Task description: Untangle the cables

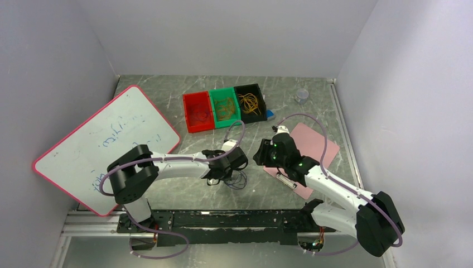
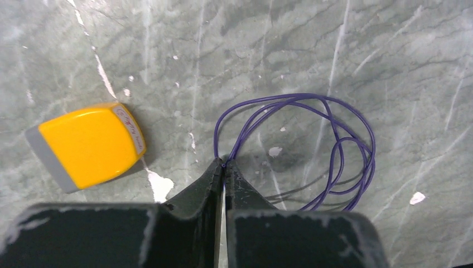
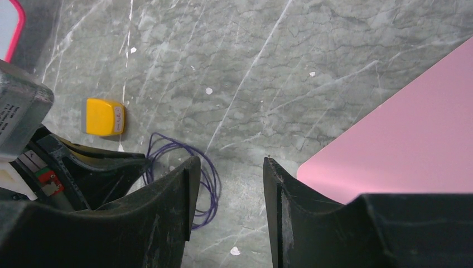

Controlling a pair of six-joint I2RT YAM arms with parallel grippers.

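Top view, lower centre: the left gripper [image 1: 227, 174] is hovering at the purple cable [image 1: 241, 182]; left wrist view: its jaws are pinching shut on a strand mid-frame; right wrist view: the right gripper [image 3: 230, 162] is hanging half open, gripping nothing, with the cable lower left.

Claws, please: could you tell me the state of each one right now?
Left claw: shut on the purple cable.
Right claw: open, holding nothing.
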